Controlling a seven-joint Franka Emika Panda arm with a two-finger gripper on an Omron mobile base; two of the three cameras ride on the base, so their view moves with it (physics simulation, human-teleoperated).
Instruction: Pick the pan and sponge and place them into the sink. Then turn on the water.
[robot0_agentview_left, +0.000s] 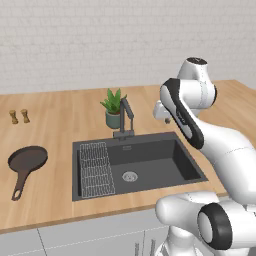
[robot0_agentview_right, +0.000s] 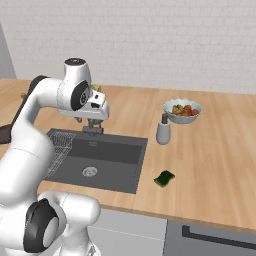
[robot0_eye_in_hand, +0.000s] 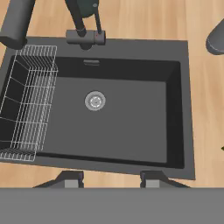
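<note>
The dark frying pan (robot0_agentview_left: 27, 160) lies on the wooden counter left of the sink (robot0_agentview_left: 150, 159), handle toward the front. The green sponge (robot0_agentview_right: 164, 178) rests on the counter right of the sink, near the front edge. My gripper (robot0_eye_in_hand: 111, 180) hangs above the sink, looking down into the basin (robot0_eye_in_hand: 127, 118). Its fingertips (robot0_eye_in_hand: 70, 179) stand apart with nothing between them. The basin holds a round drain (robot0_eye_in_hand: 95, 100) and a wire rack (robot0_eye_in_hand: 26, 105). No water runs from the faucet (robot0_agentview_left: 126, 117).
A potted plant (robot0_agentview_left: 113, 107) stands behind the faucet. Two small shakers (robot0_agentview_left: 19, 116) sit at the far left. A soap dispenser (robot0_agentview_right: 163, 131) and a fruit bowl (robot0_agentview_right: 182, 111) stand right of the sink, behind the sponge.
</note>
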